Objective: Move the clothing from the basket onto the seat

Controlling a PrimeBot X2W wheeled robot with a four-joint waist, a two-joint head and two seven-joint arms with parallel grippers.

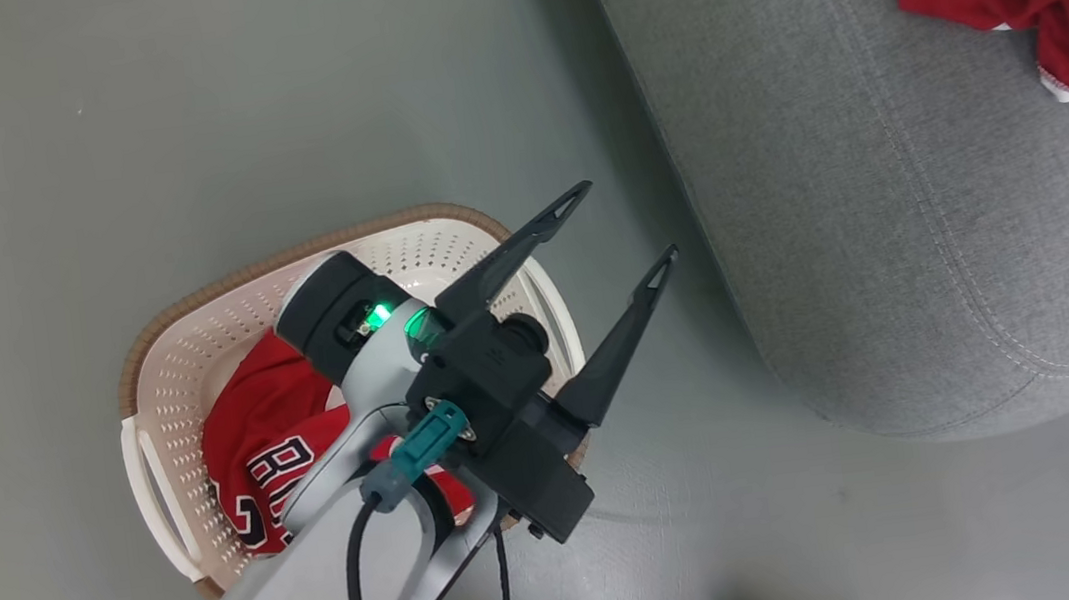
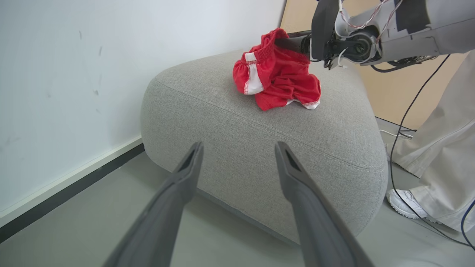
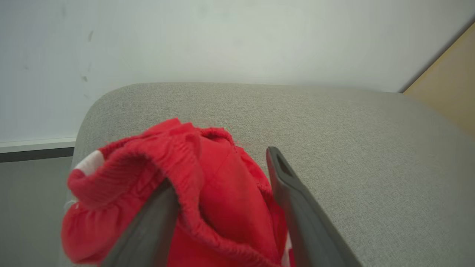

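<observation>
1. Your left gripper [image 1: 626,221] hangs above the oval cream perforated plastic basket [image 1: 198,348]. Its 2 long dark fingers are spread wide with nothing between them, and in the head view they point to 1 o'clock, toward the large grey woven-fabric seat [image 1: 885,200].
2. The soft red jersey with dark lettering [image 1: 254,443] lies crumpled in the basket at 8 o'clock from those fingertips, under the wrist. The heap shows no clear long axis.
3. The left arm is the nearer arm. In my judgement, the wrist has to tip down and back toward 8 o'clock before any pinch.
4. Your right gripper [image 3: 220,167] is over the seat with its fingers apart, pinching nothing. The crumpled red shorts with white trim [image 2: 278,78] rest on the cushion top, their ribbed waistband draped over 1 finger.
5. Pulling that arm straight back could drag the shorts along.
</observation>
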